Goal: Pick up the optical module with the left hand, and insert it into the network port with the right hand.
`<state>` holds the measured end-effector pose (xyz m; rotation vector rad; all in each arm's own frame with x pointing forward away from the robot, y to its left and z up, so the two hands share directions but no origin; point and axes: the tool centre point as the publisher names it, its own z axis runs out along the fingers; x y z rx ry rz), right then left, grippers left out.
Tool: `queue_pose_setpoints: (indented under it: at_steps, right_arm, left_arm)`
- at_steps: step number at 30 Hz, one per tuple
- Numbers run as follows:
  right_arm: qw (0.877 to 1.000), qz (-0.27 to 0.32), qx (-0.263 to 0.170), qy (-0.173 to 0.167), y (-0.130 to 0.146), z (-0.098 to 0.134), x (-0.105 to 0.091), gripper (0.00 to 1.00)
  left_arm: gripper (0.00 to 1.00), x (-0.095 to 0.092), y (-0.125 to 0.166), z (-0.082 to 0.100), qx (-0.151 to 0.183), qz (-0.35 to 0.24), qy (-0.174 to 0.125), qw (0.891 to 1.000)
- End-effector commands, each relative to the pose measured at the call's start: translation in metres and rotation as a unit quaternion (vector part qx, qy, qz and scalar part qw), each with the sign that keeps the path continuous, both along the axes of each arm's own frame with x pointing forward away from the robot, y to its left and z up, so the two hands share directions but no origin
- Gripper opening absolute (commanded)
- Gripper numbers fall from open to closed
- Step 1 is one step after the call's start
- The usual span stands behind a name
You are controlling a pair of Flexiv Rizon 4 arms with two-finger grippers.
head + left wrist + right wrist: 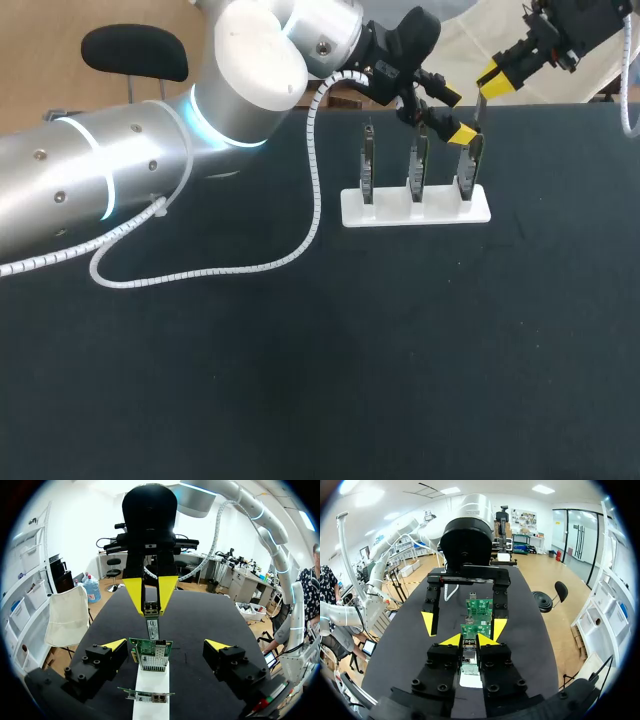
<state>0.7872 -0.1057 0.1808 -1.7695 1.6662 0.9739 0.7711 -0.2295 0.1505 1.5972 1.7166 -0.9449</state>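
Silver casing fills the upper left of the head view, where the left arm (pixel 120 170) comes in with a white spiral cable (pixel 300 240) looping down onto the black table (pixel 300 380). Right of centre, toward the top, a white base (pixel 415 208) holds three green network cards upright in a row: one at the left (pixel 368 160), one in the middle (pixel 418 165), one at the right (pixel 468 170).

The left gripper (pixel 455 113) hangs by the top of the rightmost card, fingers spread wide with nothing between them. From its wrist view, its yellow tips flank that card without touching it.

In the upper right corner, the right gripper (pixel 490 80) is clamped from both sides on the optical module (pixel 151 621). The module is a slim, silvery metal bar with a pale label on its face. It hangs vertically, its lower end meeting the metal port on the rightmost card's upper edge. Whether it has entered the port cannot be told.
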Motion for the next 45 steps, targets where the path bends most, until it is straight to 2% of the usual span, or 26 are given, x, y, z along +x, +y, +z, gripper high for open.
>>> queue_pose_setpoints:
  at_steps: [1, 25, 45]
  right_arm:
    - [1.000, -0.007, 0.000, -0.003, 0.001, -0.001, -0.006, 0.00]
    - [1.000, -0.020, 0.001, -0.002, 0.000, -0.003, -0.016, 0.00]
    - [1.000, -0.025, -0.001, -0.006, 0.001, -0.008, -0.012, 0.00]
  left_arm:
    - [1.00, 0.002, -0.001, 0.000, 0.002, -0.001, 0.001, 1.000]
    - [1.00, 0.002, -0.001, 0.000, 0.002, -0.001, 0.001, 1.000]
    - [1.00, 0.002, -0.001, 0.000, 0.002, -0.001, 0.001, 1.000]
